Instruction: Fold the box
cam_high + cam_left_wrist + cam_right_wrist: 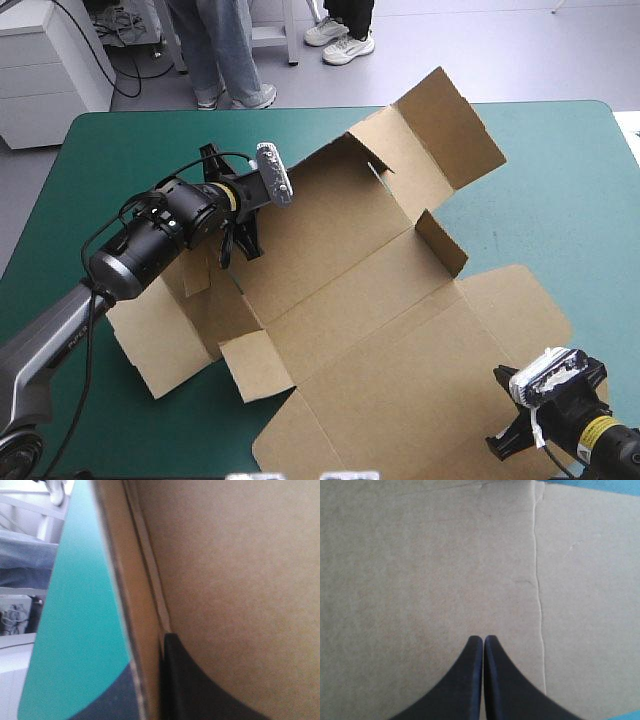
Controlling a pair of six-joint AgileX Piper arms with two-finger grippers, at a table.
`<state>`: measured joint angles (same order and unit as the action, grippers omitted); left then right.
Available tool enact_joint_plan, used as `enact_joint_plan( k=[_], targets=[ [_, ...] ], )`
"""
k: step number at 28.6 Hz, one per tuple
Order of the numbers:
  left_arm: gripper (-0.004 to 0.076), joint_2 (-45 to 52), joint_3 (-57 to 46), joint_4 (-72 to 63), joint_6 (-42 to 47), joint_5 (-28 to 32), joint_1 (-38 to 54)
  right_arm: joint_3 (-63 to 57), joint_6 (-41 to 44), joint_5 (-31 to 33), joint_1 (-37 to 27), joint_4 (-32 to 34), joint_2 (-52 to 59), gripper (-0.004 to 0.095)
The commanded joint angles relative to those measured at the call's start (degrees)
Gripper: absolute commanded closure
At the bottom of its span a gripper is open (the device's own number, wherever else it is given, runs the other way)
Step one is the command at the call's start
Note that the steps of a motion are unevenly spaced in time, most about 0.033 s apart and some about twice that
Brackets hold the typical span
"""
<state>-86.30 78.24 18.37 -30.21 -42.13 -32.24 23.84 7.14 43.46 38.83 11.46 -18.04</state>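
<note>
Brown creased box [350, 290]; left end effector [150, 655] clamps its wall, right end effector [483, 641] closed.

Plain brown box [340, 260]; plain teal-green cover [560, 200]; right claw [483, 640] black.

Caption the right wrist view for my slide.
Right gripper, fingers shut, over a flat panel of the box, beside a crease.

The box [420, 570] overruns both wrist views, its outline cut off by their edges on most sides.
</note>
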Motion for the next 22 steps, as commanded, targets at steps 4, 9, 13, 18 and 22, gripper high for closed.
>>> enact_joint_plan(
  k=[4,9,13,18,22],
  targets=[
    [0.0732,2.06,2.19,7.31,-1.54,10.39,-0.17,1.5,0.01,-3.86,0.01,1.01,-0.46,0.092],
    [0.0732,2.06,2.08,6.69,-1.41,7.08,-2.4,1.5,0.13,-3.86,0.01,0.87,-0.46,0.092],
    [0.0732,2.06,0.41,6.97,-0.84,7.45,-6.71,1.5,0.13,-3.86,0.01,0.87,-0.46,0.092],
    [0.0732,2.06,-3.39,8.28,2.18,11.43,-10.87,1.5,0.13,-3.86,0.01,0.97,-0.46,0.092],
    [0.0732,2.17,-9.98,19.81,15.15,16.66,-12.42,1.5,0.13,-3.86,0.01,0.97,-0.46,0.092]
  ],
)
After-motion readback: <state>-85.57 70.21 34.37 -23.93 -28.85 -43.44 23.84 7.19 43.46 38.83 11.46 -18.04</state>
